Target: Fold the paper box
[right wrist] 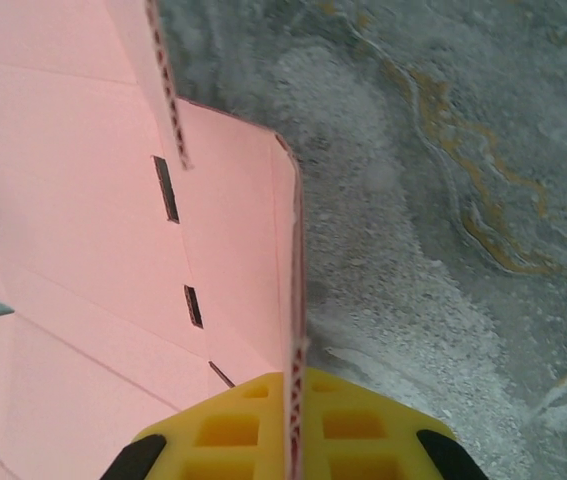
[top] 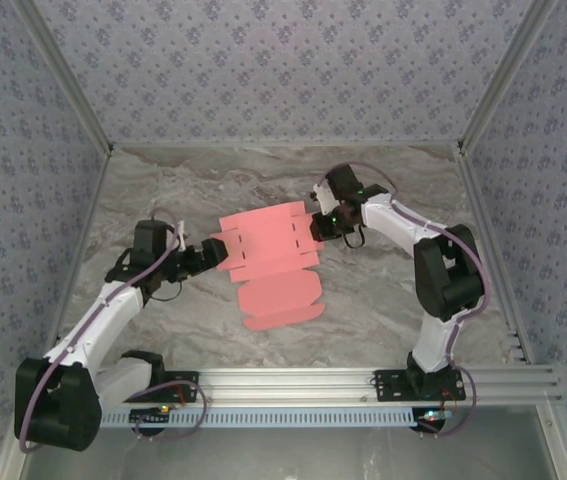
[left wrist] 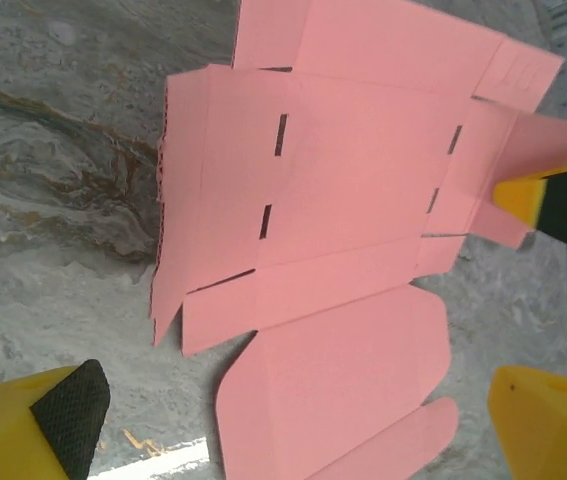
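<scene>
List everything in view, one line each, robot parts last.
paper box: one, salmon pink, unfolded die-cut sheet at mid-table, right flap lifted
table: one, grey marble pattern, beneath the sheet
walls: three, grey floral pattern, left, back and right of the table
rail: one, silver, near edge, carrying both arm bases
left gripper: one, yellow and black, open, by the sheet's left side
right gripper: one, yellow and black, shut on the sheet's right flap

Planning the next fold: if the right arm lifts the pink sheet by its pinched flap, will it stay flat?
Probably not: the paper box is thin, creased card, and the flap pinched by the right gripper stands up. Likely light, so pushing may slide it.
</scene>
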### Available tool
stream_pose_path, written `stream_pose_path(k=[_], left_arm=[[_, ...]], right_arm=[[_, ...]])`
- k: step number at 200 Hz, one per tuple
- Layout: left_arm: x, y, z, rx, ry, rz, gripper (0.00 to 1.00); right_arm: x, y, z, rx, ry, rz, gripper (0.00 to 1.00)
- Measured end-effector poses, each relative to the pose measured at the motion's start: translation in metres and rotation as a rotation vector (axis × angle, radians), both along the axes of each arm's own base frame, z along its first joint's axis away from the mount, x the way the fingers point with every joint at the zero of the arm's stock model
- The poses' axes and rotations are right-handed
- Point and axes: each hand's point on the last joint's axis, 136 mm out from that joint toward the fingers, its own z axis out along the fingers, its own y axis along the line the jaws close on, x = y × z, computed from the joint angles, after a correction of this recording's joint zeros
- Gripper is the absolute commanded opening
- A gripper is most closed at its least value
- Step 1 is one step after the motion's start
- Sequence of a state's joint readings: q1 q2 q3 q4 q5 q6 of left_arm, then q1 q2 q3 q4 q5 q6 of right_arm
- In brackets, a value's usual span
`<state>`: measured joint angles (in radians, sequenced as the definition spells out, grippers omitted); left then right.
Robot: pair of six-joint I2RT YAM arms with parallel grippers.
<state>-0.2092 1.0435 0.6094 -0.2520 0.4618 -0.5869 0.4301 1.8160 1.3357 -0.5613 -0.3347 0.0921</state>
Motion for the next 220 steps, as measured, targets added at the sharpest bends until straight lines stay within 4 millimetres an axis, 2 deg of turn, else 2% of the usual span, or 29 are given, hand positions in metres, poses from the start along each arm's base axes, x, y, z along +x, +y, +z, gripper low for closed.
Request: stream_pose_path(k=[22, 49, 59, 70, 83, 103, 115, 143, 188, 209, 220], left_arm=[[0.013, 0.004, -0.007, 0.028, -0.068, 0.034, 0.92], [0.021, 0.011, -0.038, 0.092, -0.085, 0.046, 0.8], [0.023, 0.011, -0.048, 0.119, -0.08, 0.019, 0.74], [0.025, 0.009, -0.056, 0.145, -0.075, -0.018, 0.71], [0.031, 0.004, -0.056, 0.16, -0.087, -0.062, 0.64], [0.048, -0.003, -0.046, 0.163, -0.153, -0.106, 0.54], [0.054, -0.007, -0.043, 0.153, -0.187, -0.125, 0.4], [0.054, -0.017, -0.044, 0.118, -0.217, -0.18, 0.0], [0.051, -0.02, -0.028, 0.11, -0.275, -0.203, 0.0], [0.048, -0.018, -0.016, 0.108, -0.307, -0.186, 0.0], [0.047, -0.017, -0.013, 0.102, -0.304, -0.173, 0.0]], right_arm=[[-0.002, 0.001, 0.008, 0.021, -0.032, 0.03, 0.1], [-0.007, -0.003, 0.012, 0.03, -0.053, 0.048, 0.1], [-0.007, -0.005, 0.014, 0.032, -0.057, 0.049, 0.1], [-0.006, -0.006, 0.015, 0.037, -0.062, 0.052, 0.1], [-0.005, -0.008, 0.016, 0.04, -0.064, 0.055, 0.1], [-0.004, -0.01, 0.016, 0.045, -0.063, 0.059, 0.1], [-0.004, -0.012, 0.017, 0.053, -0.059, 0.062, 0.1], [-0.004, -0.016, 0.018, 0.073, -0.047, 0.059, 0.12], [0.001, -0.023, 0.025, 0.069, -0.074, 0.018, 0.29], [0.002, -0.033, 0.042, 0.056, -0.143, -0.037, 0.4], [0.0, -0.04, 0.055, 0.046, -0.203, -0.064, 0.41]])
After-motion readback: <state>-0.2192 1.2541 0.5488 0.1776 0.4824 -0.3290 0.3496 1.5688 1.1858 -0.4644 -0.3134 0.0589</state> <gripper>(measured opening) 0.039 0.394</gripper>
